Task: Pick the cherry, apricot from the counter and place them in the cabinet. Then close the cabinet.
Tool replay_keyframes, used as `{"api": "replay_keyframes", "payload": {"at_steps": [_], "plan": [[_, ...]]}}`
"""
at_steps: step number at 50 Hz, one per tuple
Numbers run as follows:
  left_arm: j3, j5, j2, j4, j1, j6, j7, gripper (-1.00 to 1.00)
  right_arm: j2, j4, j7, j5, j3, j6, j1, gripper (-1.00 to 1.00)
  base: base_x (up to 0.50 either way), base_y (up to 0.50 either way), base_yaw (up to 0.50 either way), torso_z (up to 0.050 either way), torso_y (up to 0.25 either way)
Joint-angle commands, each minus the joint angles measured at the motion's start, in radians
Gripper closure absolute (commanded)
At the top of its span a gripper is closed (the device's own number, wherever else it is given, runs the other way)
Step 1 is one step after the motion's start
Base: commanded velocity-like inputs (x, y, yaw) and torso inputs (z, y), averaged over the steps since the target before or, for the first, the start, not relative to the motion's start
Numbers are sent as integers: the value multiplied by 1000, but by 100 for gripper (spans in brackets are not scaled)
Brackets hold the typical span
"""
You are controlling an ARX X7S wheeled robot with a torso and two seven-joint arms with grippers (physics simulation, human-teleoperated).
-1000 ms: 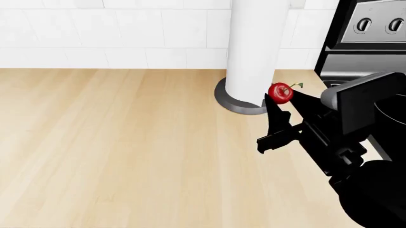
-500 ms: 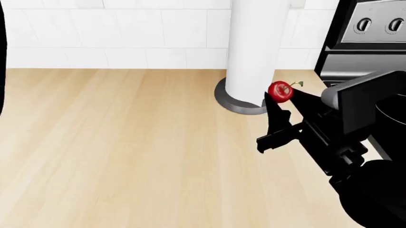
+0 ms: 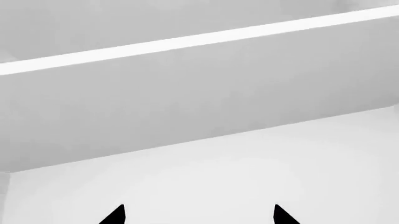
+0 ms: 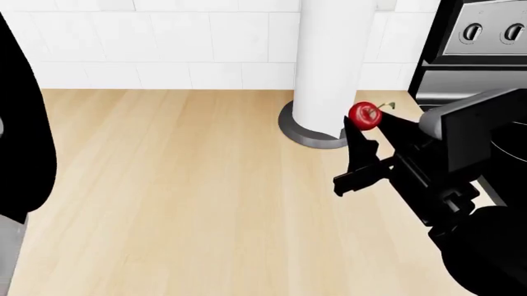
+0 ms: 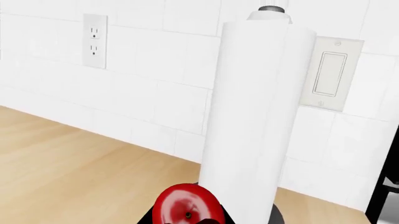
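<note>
A: Held the cherry (image 4: 365, 117) pinched in the right gripper (image 4: 368, 132), above the counter (image 4: 181, 185), beside the roll (image 4: 329, 61).

B: Saw outlet (image 5: 95, 40) and switch (image 5: 328, 73) from the wrist only. Left gripper (image 3: 198, 215): tips apart, empty.

A white tiled wall (image 4: 165, 43) rose behind the light wood-grain surface (image 4: 181, 197). A paper towel roll (image 5: 255, 116) stood upright on a grey round base (image 4: 309, 132) against that wall. On the wall, an outlet (image 5: 95, 40) and a switch plate (image 5: 330, 73) flanked the roll. A stove (image 4: 473, 49) with knobs stood beside the roll.
</note>
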Motion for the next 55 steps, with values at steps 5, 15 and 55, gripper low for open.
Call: {"api": "replay_keyframes", "payload": {"at_steps": [5,15,55], "plan": [[-1,-43,-27,355,138,-191,1,-100,-1,1,-3,-6,-4,-4,8,100,0,0,0,0,0],[11,-63,-46,444,192,-250,14,-100,-1,6,-6,-9,-8,-11,8,100,0,0,0,0,0],[278,-120,-254,561,360,-4,372,-100,5,7,9,5,-12,-11,22,100,0,0,0,0,0]]}}
